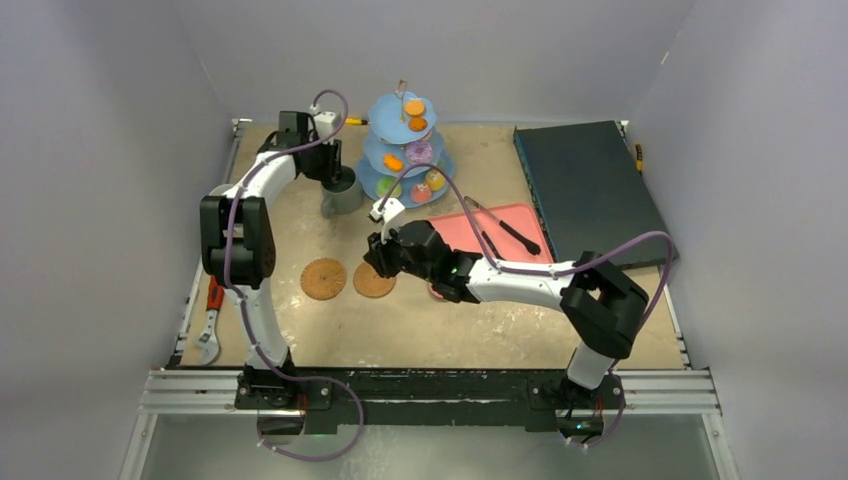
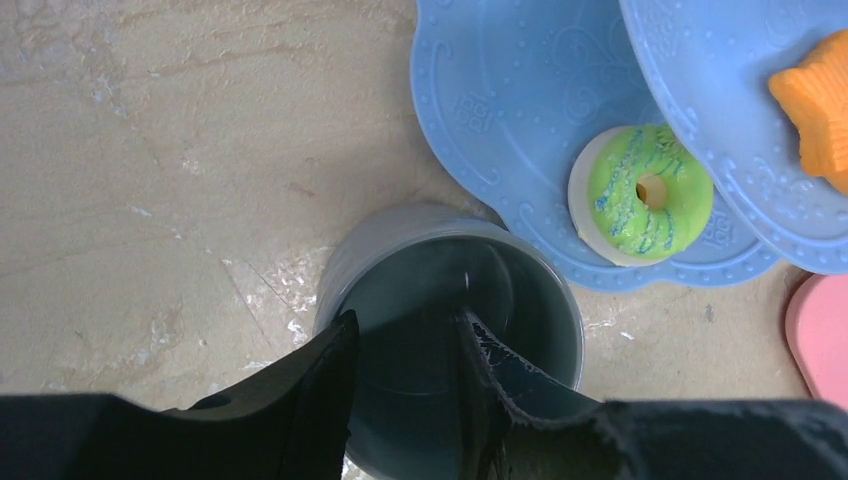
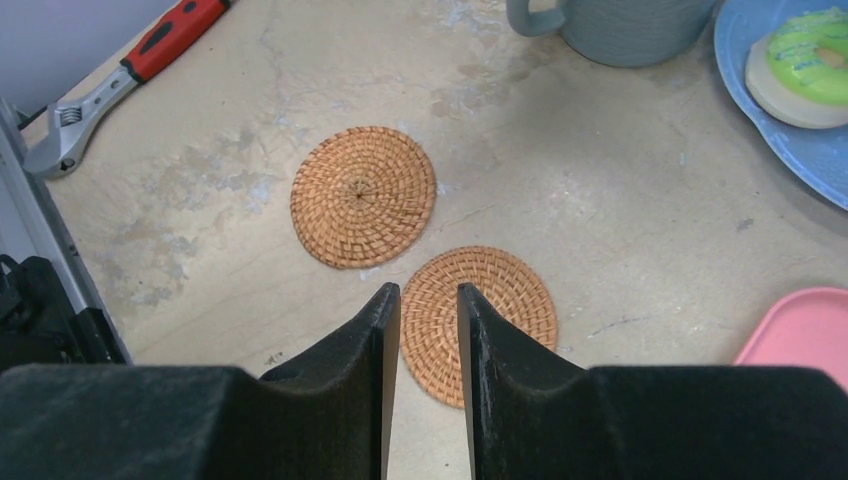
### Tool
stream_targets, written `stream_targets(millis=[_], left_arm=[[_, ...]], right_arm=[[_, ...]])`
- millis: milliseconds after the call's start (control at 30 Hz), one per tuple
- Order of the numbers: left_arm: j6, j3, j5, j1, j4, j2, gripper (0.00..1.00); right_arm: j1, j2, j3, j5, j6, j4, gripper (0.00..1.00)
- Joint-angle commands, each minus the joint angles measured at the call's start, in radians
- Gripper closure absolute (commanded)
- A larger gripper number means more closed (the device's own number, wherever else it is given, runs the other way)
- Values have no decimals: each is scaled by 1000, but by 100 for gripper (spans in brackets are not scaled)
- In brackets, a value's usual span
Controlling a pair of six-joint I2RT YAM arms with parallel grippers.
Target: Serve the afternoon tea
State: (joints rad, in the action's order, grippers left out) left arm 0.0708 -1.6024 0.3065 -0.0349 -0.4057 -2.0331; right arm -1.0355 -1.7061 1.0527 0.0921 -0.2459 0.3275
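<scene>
Right wrist view: the right claw hangs over the nearer of two coasters in the middle of the table, its jaws a little apart and holding nothing. Farther back, near the far edge and just beside the stand, the left claw has one finger inside the mug and one at its rim, but I cannot tell if it is squeezing. I think the mug is hard, smooth, a bit heavy and could break, so pinch its wall tight.
</scene>
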Motion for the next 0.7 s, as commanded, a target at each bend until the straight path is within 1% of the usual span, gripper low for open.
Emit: stream_targets(millis=[0, 100, 200, 333, 400, 533, 667], left_arm=[[20, -66, -3, 1, 4, -3, 62], [46, -101, 62, 1, -60, 11, 61], [77, -111, 90, 0, -102, 47, 60], [119, -98, 31, 1, -81, 79, 59], [130, -115, -6, 0, -69, 58, 59], [157, -189, -68, 1, -89, -47, 61], [195, -236, -76, 0, -89, -117, 62]], right_arm=[[10, 17, 12, 18, -5, 2, 67], [10, 6, 9, 11, -14, 10, 66], [11, -7, 8, 8, -14, 14, 66], [13, -16, 6, 4, -15, 26, 65], [13, -20, 11, -3, -18, 28, 65], [14, -17, 11, -8, -25, 30, 65], [13, -7, -9, -7, -35, 36, 64]])
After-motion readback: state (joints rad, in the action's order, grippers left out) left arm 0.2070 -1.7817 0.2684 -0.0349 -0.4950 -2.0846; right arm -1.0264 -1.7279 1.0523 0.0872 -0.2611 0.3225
